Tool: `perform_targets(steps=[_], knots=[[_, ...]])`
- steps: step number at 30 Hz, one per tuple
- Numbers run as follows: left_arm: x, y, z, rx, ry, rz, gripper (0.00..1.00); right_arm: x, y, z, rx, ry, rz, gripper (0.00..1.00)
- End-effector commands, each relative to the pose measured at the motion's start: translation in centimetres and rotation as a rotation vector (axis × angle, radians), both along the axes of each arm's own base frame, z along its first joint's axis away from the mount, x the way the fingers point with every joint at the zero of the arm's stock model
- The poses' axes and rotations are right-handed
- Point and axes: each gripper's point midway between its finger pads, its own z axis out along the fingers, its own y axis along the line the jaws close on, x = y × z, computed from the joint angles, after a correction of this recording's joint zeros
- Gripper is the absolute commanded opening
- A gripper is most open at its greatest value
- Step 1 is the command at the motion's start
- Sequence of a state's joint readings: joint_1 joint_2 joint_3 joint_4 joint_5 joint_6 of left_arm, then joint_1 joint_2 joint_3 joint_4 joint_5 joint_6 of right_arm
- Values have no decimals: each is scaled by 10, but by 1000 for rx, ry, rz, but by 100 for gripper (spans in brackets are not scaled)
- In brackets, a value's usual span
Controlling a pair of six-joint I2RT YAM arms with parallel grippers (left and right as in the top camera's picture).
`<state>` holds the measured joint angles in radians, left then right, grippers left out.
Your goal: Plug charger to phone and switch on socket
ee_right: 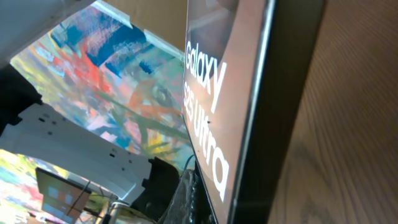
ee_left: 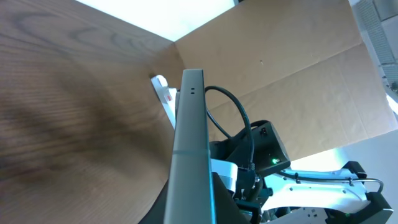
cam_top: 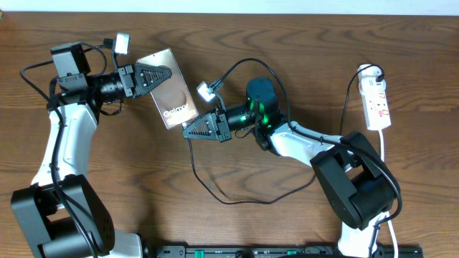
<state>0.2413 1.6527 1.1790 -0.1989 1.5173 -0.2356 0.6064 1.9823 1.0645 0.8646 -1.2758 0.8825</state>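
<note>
Seen from above, a dark brown wooden table (cam_top: 287,43) held two robot arms, white with black joints, reaching toward each other near the middle. A flat, rectangular brownish-grey phone (cam_top: 176,100) with white "Galaxy" lettering on its face sat left of centre, angled so that one short end pointed up and to the left. The left gripper (cam_top: 163,74), with black triangular fingers, was closed over that upper end and gripped the phone. The right gripper (cam_top: 188,132) came in from the right, and its fingertips sat just beside the phone's lower short end. Its fingers were pressed together on the end of a long thin black charger cable (cam_top: 215,193), which ran down from the fingertips, looped across the table toward the near edge, and passed under the right arm. The connector tip itself was too small to make out. A narrow white power strip (cam_top: 377,104) with small red marks lay near the right edge, well apart from both grippers and the phone. The left wrist view looked along the phone's thin metallic edge (ee_left: 189,143) toward the right arm. The right wrist view was very close to the phone's lettered face (ee_right: 211,93).
</note>
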Motion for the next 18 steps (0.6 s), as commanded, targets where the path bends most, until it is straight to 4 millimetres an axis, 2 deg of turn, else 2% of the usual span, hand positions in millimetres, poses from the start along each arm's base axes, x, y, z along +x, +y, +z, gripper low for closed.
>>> perform_targets(steps=[1,12,18], knots=[[-12,-10,14,-29,-36,-60,7,19,3,20,53,-119,-82,1],[-15,-25,15,-27,-46,-99,7,18,2,20,54,-121,-75,1],[-15,-25,15,-27,-48,-100,7,18,2,20,54,-121,-74,1]])
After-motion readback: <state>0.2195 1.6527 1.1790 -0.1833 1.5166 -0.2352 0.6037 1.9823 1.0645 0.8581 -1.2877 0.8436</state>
